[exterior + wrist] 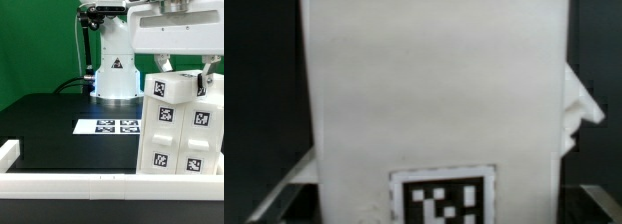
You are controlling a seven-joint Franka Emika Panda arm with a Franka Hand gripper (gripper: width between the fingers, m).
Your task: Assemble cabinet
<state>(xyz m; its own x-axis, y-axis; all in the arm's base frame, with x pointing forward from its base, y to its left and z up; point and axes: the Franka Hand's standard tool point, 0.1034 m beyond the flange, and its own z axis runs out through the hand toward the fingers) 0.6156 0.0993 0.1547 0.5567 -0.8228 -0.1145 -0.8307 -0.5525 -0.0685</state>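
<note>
White cabinet [182,125] covered in black-and-white square tags, no readable writing, on black worktop [60,135]; claw [185,68] clamped on its top.

Wrist cam is almost fully blocked by the cabinet [420,100]: a tall plain white face runs from the top edge of the frame down to the bottom. One black-and-white tag [445,197] sits low on that face, cut off by the frame edge, pattern blurred. A white lump [580,105] sticks out past one side of the face, can't tell what part it is. Dark bars [292,195] angle in at both lower corners, likely the fingers, tips not visible. Background dark. Soft focus throughout.
</note>
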